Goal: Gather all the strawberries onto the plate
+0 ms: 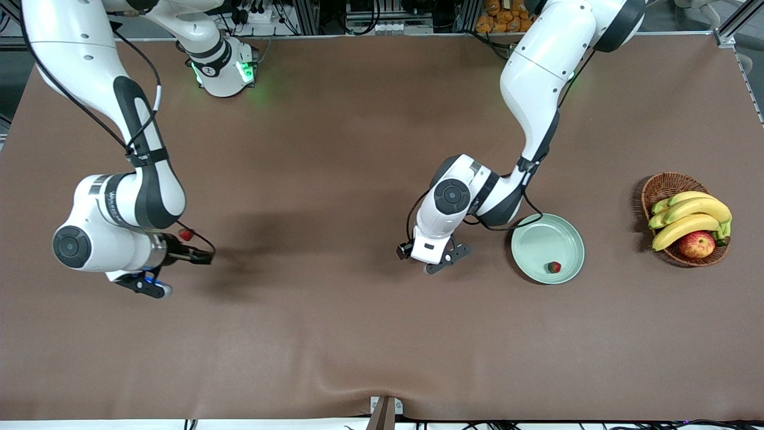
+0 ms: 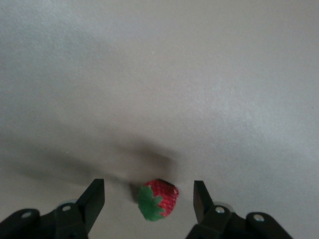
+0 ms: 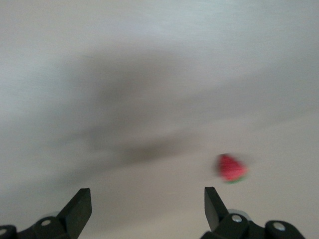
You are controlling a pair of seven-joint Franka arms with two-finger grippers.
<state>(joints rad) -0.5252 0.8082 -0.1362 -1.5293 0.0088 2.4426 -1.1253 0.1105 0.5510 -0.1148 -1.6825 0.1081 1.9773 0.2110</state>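
Observation:
One strawberry [image 1: 554, 267] lies in the pale green plate [image 1: 531, 242], at the part of it nearest the front camera. My left gripper [image 1: 439, 263] is low over the table beside the plate, toward the right arm's end. In the left wrist view this gripper [image 2: 148, 199] is open around a second strawberry [image 2: 159, 199], with a gap on each side of it. A third strawberry [image 1: 185, 235] lies on the table by my right gripper [image 1: 203, 257]. The right gripper [image 3: 147, 204] is open and empty, and that strawberry [image 3: 231, 168] lies off to one side of its fingers.
A brown wicker basket [image 1: 662, 185] with bananas [image 1: 686, 218] and a red-yellow apple [image 1: 696, 244] stands at the left arm's end of the table, past the plate. The brown table cover [image 1: 358, 334] stretches bare toward the front camera.

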